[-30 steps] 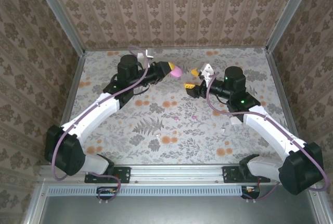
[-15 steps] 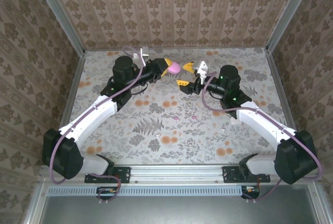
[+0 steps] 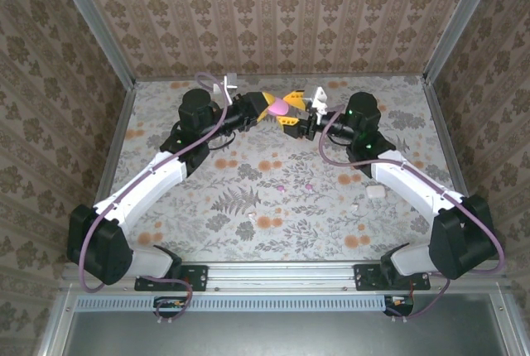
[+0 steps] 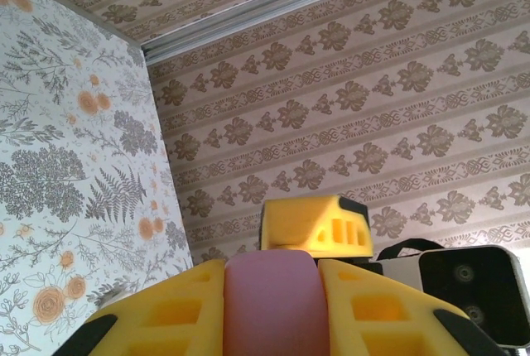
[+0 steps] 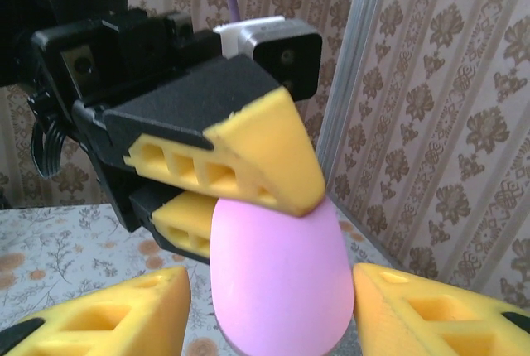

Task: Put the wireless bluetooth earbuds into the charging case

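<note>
we can read no text, label, brand mark, number or sign on anything here. the walls (image 3: 273,16) and the table (image 3: 315,223) carry only printed flower and leaf patterns, with no lettering among them.
</note>
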You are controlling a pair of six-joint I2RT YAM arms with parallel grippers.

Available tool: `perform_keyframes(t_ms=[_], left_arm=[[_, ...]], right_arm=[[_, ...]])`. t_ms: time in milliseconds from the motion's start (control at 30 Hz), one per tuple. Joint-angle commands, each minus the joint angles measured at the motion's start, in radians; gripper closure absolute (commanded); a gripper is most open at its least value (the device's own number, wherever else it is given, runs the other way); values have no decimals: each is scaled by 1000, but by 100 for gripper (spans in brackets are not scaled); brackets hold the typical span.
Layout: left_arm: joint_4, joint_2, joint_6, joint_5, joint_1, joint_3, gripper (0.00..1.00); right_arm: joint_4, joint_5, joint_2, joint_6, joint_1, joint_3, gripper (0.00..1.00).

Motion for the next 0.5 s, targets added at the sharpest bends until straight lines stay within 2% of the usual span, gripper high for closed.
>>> perform_keyframes(t_ms=[0, 300, 467], left_arm=[[37, -14, 0, 20, 1, 8, 87], [45, -17, -5, 22, 0, 12, 87], [43, -19, -2, 18, -1, 13, 88]], right_arm=[[39, -47, 5, 14, -3, 32, 47], [-47, -51, 41, -28, -3, 56, 44], [-31, -39, 40, -16, -2, 47, 48]])
